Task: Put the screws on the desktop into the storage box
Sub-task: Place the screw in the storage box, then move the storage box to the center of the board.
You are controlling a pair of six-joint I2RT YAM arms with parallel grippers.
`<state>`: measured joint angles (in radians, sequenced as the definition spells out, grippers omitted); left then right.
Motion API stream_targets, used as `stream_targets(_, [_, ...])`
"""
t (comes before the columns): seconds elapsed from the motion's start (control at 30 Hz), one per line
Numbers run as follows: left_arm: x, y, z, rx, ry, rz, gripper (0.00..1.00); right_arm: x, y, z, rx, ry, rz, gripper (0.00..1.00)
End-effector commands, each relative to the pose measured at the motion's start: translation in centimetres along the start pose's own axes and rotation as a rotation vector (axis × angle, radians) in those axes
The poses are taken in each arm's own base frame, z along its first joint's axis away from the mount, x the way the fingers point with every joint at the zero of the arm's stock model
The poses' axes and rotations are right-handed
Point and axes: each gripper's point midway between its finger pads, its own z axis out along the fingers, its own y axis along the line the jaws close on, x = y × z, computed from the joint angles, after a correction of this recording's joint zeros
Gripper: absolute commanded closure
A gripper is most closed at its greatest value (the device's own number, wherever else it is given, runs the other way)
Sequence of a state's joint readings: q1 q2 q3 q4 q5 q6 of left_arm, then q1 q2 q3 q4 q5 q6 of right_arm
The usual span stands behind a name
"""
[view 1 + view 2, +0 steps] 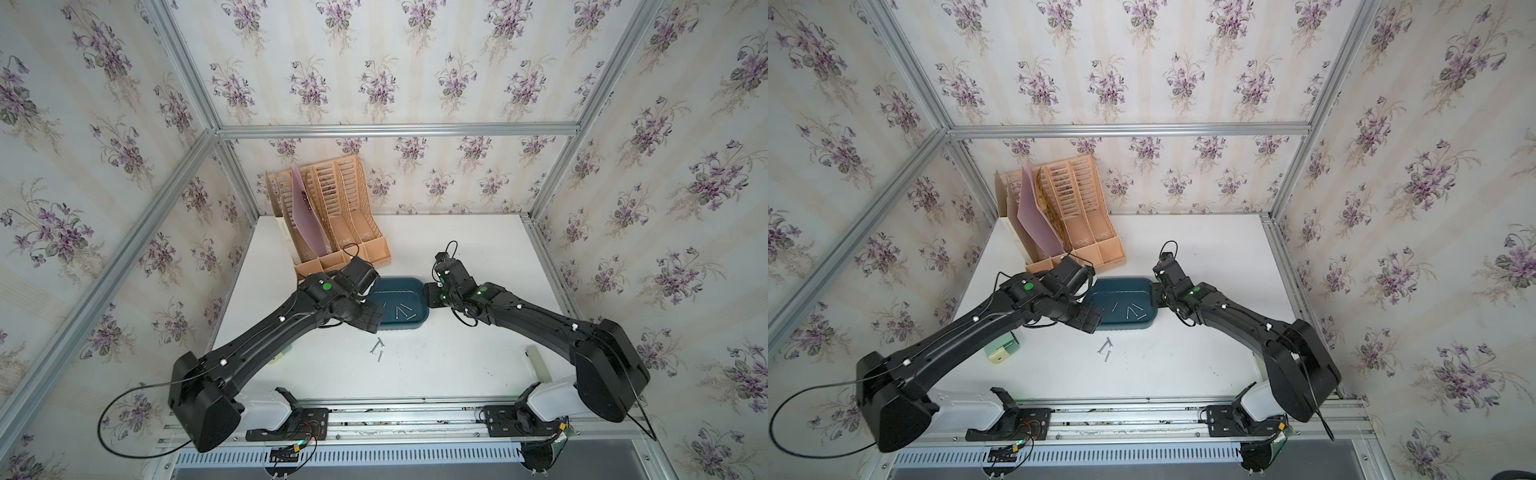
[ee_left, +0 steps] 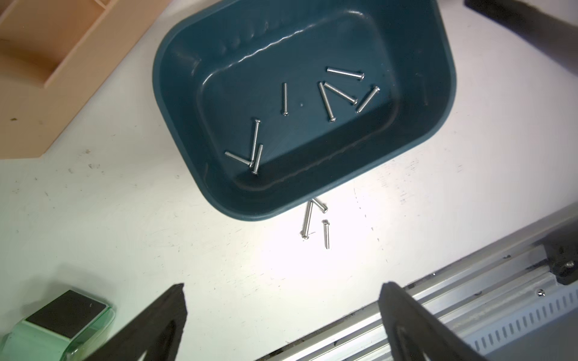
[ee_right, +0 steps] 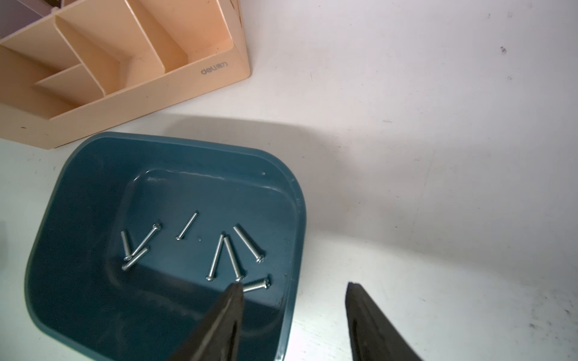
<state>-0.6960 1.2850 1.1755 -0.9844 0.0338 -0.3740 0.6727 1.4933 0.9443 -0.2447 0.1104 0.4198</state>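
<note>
Teal storage box centre of tabletop, screws inside; three loose screws at box's 6 o'clock; peach organizer at 11 o'clock.

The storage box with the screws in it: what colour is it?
The storage box is a plain dark teal-blue, clearest in the left wrist view.

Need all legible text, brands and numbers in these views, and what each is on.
"deli": on the front wall of the peach file organizer, in the right wrist view; the small characters after it are too blurred to read.
No readable text on the storage box or the screws.
</note>
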Motion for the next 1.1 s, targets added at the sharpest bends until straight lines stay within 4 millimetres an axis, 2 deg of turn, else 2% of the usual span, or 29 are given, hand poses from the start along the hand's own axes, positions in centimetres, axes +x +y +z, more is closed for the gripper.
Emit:
stream_targets(0.0, [1.6,0.5,-1.2,0.004,0.005,0.01,0.01,-0.5,0.5,1.0,-0.016,0.008,0.011,0.46])
stream_targets(0.27, [4.1,1.6,-2.3,-0.006,-0.004,-0.016,0.01,0.4,0.1,3.8,0.027,0.069,0.026,0.58])
stream_targets(0.43, [4.5,1.8,-2.3,-0.007,-0.01,-0.019,0.01,0.7,-0.6,4.4,0.069,0.079,0.026,0.64])
stream_targets(0.6, [4.6,1.7,-2.2,-0.001,-0.017,-0.014,0.01,0.8,-1.0,5.0,0.102,0.093,0.03,0.77])
stream_targets(0.77, [4.6,1.6,-2.2,0.006,-0.025,-0.006,0.01,0.3,-2.0,4.9,0.157,0.08,0.052,0.87])
stream_targets(1.07, [4.6,1.6,-1.7,0.004,-0.013,-0.009,0.01,-1.6,-3.9,4.9,0.185,0.049,0.112,0.93])
